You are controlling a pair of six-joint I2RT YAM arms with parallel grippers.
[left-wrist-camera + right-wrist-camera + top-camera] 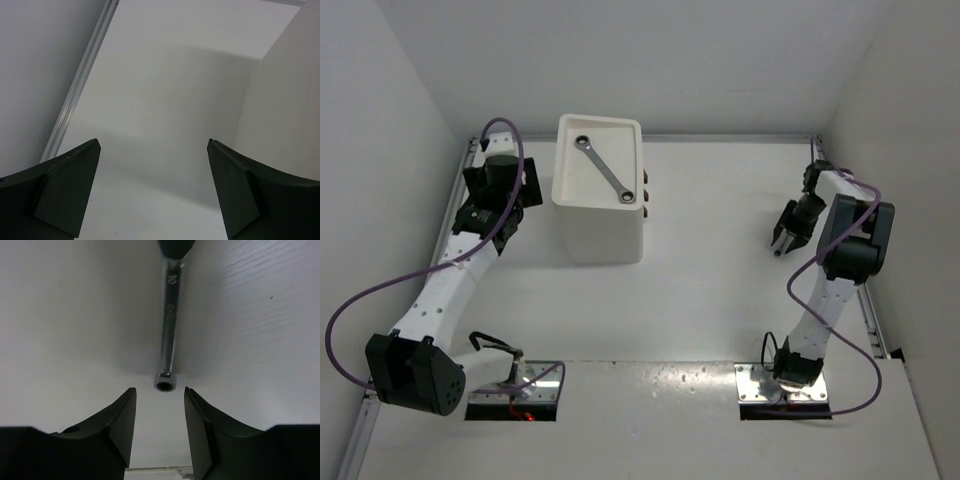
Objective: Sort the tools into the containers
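Note:
The white drawer unit [595, 215] stands at the back left. One slim silver wrench [603, 170] lies diagonally in its recessed tray top. Dark knobs [645, 190] show on its right face. A second silver wrench [169, 330] lies on the table in the right wrist view, its ring end just in front of my right gripper's [160, 389] open jaws and not between them. In the top view my right gripper [780, 243] is at the far right. My left gripper [528, 185] is open and empty beside the unit's left wall [280, 100]. The screwdrivers and pliers are out of view.
An aluminium rail [80, 85] runs along the left table edge near my left gripper [152, 141]. White walls enclose the table on the left, back and right. The arm bases [780, 380] sit at the near edge.

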